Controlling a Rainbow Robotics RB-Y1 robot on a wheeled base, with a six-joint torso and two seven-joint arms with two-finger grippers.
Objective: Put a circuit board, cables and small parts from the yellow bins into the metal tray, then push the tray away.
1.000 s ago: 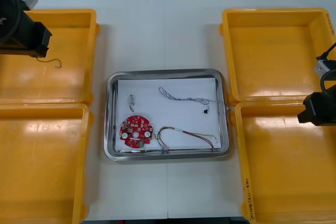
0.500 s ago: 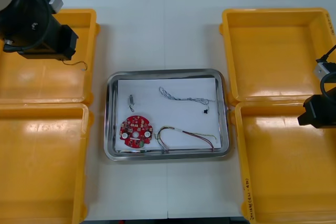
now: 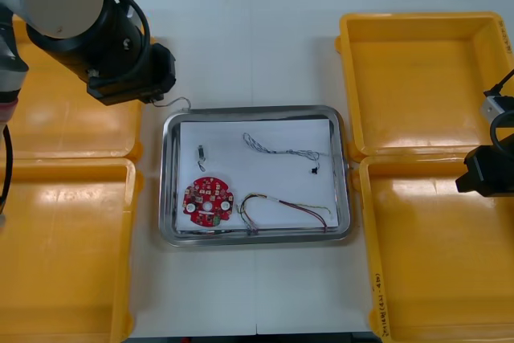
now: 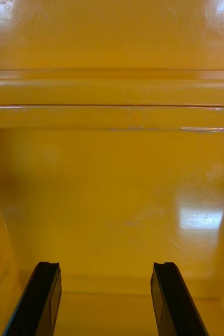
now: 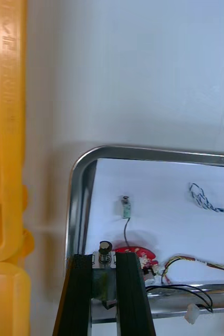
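My left gripper (image 5: 105, 265) is shut on the metal end piece of a thin black cable (image 5: 191, 294), whose white plug hangs loose. In the front view the left arm (image 3: 120, 54) hovers over the inner edge of the far left yellow bin (image 3: 48, 122). The cable's wire (image 3: 180, 103) dangles just outside the far left corner of the metal tray (image 3: 170, 198). The white-lined tray holds a round red circuit board (image 3: 207, 202), a blue and white cable (image 3: 285, 149), a red and yellow cable (image 3: 283, 206) and a small metal part (image 3: 201, 153). My right gripper (image 4: 106, 296) is open above the near right bin's floor.
The right arm (image 3: 486, 170) stays at the table's right edge over the near right yellow bin (image 3: 438, 279). The far right bin (image 3: 418, 78) and the near left bin (image 3: 64, 255) look bare inside. White table lies beyond the tray.
The left arm has swung right from over the far left bin to the tray's far left corner, carrying the dangling black cable. The right arm has stayed still.
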